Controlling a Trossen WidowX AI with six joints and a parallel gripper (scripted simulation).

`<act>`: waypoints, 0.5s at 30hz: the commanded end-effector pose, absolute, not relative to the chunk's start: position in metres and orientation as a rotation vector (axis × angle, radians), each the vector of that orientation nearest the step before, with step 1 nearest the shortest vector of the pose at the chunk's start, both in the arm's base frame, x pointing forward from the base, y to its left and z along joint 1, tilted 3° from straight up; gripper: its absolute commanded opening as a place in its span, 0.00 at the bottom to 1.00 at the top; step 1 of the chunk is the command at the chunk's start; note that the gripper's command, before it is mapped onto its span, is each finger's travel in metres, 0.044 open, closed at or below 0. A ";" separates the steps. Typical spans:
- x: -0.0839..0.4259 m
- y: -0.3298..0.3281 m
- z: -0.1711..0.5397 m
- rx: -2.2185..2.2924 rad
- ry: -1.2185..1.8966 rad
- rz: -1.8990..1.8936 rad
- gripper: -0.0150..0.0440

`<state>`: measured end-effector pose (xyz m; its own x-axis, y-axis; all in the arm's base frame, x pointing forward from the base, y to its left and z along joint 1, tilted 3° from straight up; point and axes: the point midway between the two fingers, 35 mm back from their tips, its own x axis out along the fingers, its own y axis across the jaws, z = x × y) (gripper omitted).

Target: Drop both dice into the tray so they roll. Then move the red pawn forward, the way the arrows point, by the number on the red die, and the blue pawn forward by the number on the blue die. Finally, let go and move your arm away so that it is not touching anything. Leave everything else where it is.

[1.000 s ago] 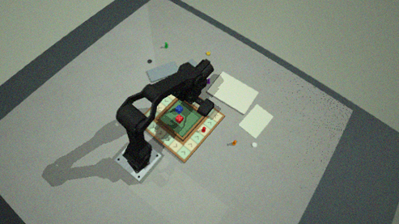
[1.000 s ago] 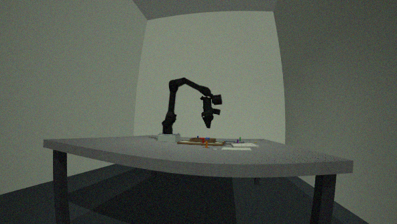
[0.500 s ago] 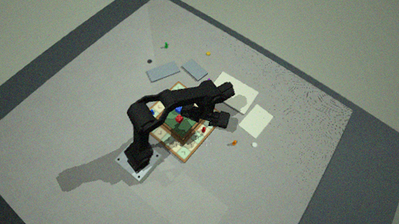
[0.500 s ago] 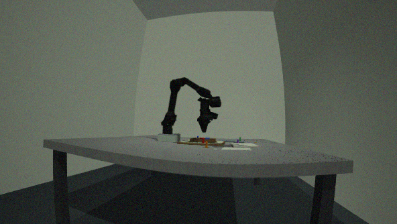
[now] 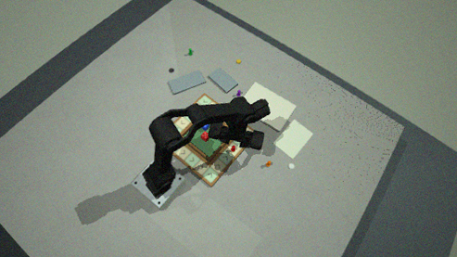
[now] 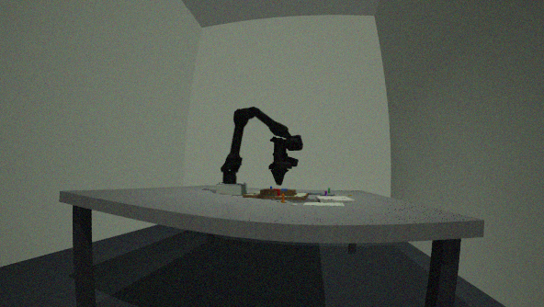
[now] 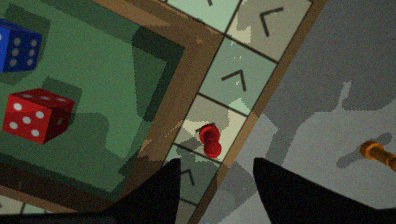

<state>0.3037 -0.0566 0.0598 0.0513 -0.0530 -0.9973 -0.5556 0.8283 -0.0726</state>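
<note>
The red die (image 7: 37, 116) (image 5: 204, 136) and the blue die (image 7: 19, 49) (image 5: 205, 127) rest apart in the green-floored tray (image 7: 105, 75) (image 5: 211, 147). The red die has five pips on a side face; its top is too oblique to read surely. The blue die shows six pips on a side face; its top is cut off. The red pawn (image 7: 212, 142) (image 5: 233, 149) stands on a cream square of the board (image 7: 265, 82). My gripper (image 7: 217, 165) (image 6: 278, 184) is partly open and empty, pointing down above the board near the red pawn. The blue pawn is hidden by the arm in the top view.
An orange pawn (image 7: 377, 151) (image 5: 268, 164) stands right of the board, near a white disc (image 5: 291, 166). Beyond the board are a purple pawn (image 5: 239, 93), two cream slabs (image 5: 272, 104) (image 5: 293, 139) and two blue-grey slabs (image 5: 187, 82) (image 5: 223, 80). A green pawn (image 5: 190, 52) stands farther back.
</note>
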 end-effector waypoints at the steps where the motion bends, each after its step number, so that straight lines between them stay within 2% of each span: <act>1: 0.304 -0.057 0.053 -0.516 1.484 0.417 0.59; 15: 0.305 -0.058 0.031 -0.516 1.484 0.417 0.59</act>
<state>0.3059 -0.0584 0.0375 0.0541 -0.0535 -0.9971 -0.5560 0.8278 -0.0746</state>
